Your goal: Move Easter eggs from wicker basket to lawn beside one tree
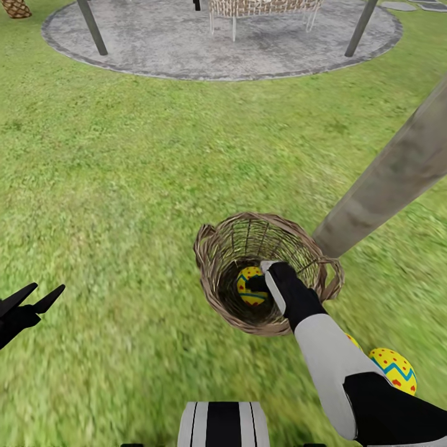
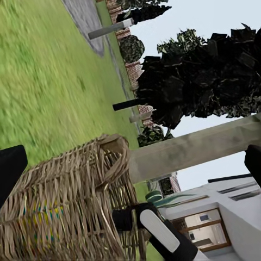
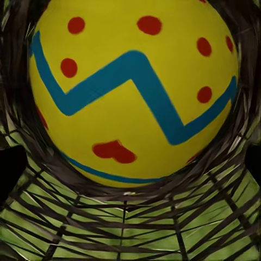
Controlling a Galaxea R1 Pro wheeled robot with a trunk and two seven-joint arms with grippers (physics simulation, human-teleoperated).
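Observation:
The wicker basket (image 1: 267,273) stands on the lawn (image 1: 124,205) at the foot of a tree trunk (image 1: 385,180). One yellow Easter egg (image 1: 248,287) with a blue zigzag lies at the basket's bottom and shows large in the right wrist view (image 3: 133,87). My right gripper (image 1: 257,283) is down inside the basket, open, its fingers either side of that egg. A second egg (image 1: 393,370) lies on the grass beside the trunk, and a yellow sliver of a third egg (image 1: 352,340) peeks from behind my right forearm. My left gripper (image 1: 32,298) hangs open over grass, far left.
A grey round patio (image 1: 217,43) with two posts and a wicker chair (image 1: 261,9) lies ahead. Another small basket-like object (image 1: 15,7) sits at the top left. Open grass spreads left of the basket. In the left wrist view, the dark tree crown (image 2: 201,81) and a white house (image 2: 217,212) show.

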